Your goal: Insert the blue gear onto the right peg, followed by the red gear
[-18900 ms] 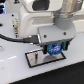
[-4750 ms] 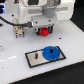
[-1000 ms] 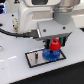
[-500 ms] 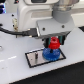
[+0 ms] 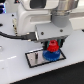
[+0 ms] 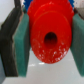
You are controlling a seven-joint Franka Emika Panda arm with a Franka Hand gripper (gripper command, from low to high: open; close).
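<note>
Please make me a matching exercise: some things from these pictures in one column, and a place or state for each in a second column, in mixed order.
Things:
1. red gear
2. blue gear
3. grey plate
4. gripper

Places or states:
A. lies flat on the white table
B. shut on the red gear
C. sits on the plate, under the red gear
D. held between the green pads

Pairs: 1-D, 2-C, 3-A, 4-B

The arm reached down toward the exterior view's right of centre, wrist vertical. The claw (image 5: 52, 44) pointed straight down, its fingers (image 6: 22, 42) closed against something held between the pads.
</note>
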